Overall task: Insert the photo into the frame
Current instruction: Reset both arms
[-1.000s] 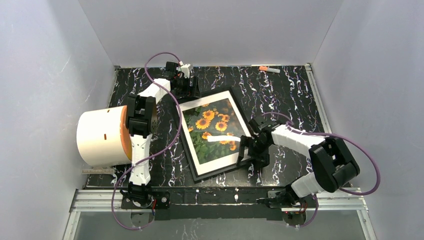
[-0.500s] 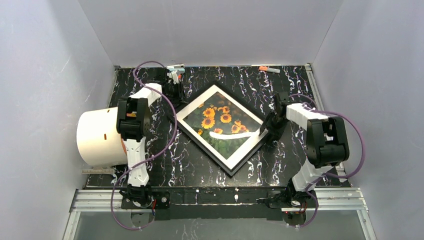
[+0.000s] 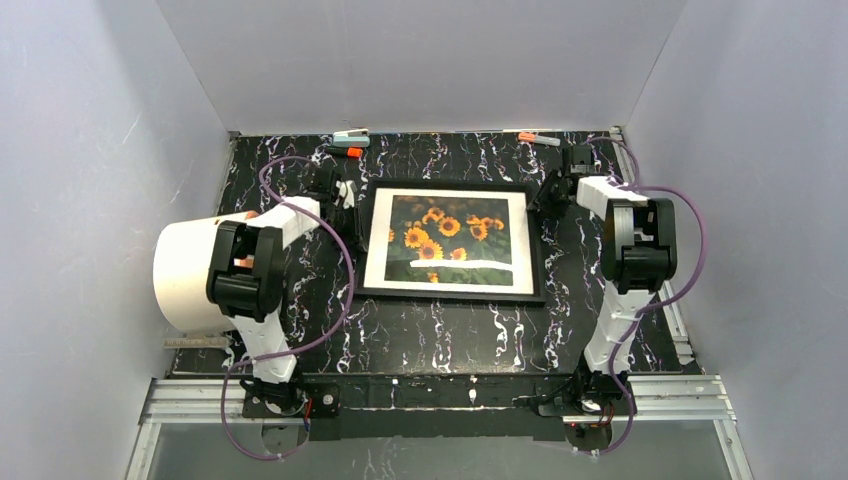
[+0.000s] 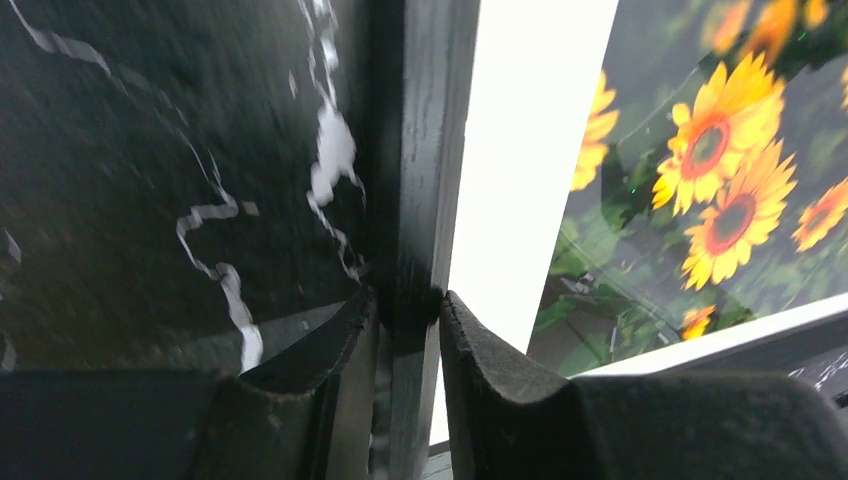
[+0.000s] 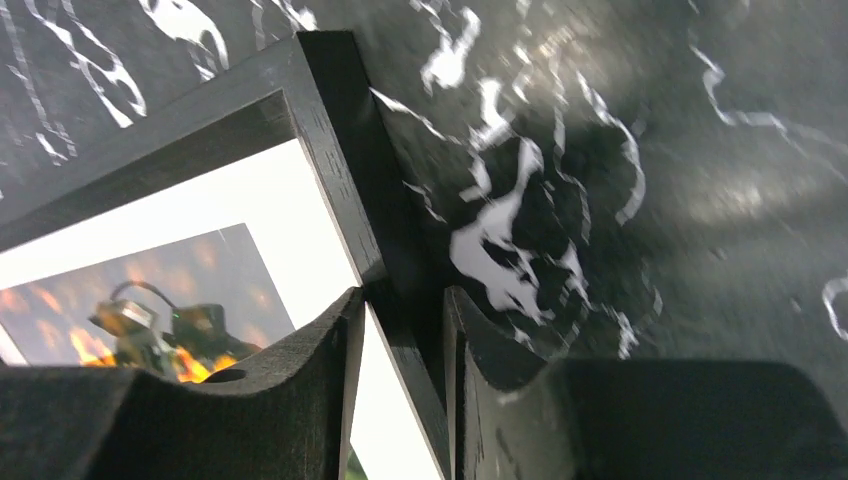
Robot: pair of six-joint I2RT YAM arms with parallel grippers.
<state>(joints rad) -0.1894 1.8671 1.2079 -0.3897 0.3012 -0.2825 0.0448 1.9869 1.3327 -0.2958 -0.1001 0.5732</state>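
The black frame (image 3: 450,296) lies flat on the marbled table, square to its edges, with the sunflower photo (image 3: 448,232) showing inside it, white border all round. My left gripper (image 3: 352,200) is at the frame's left rail. In the left wrist view the rail (image 4: 425,120) runs between the pads, and the gripper (image 4: 407,300) is shut on it, with the photo (image 4: 720,180) to the right. My right gripper (image 3: 548,190) is near the frame's upper right corner. In the right wrist view the gripper (image 5: 402,297) pinches the right rail (image 5: 335,130), beside the photo (image 5: 200,270).
A large white cylinder (image 3: 195,275) stands at the table's left edge beside the left arm. An orange-capped marker (image 3: 538,138) lies along the back edge. A clip (image 3: 350,133) and another small orange item (image 3: 347,152) lie at the back left. Grey walls enclose three sides.
The frame has turned from slanted to square with the table and moved back. The right arm swung toward the back, the left a little toward the front, and both grippers went from wide open to closed on the side rails.
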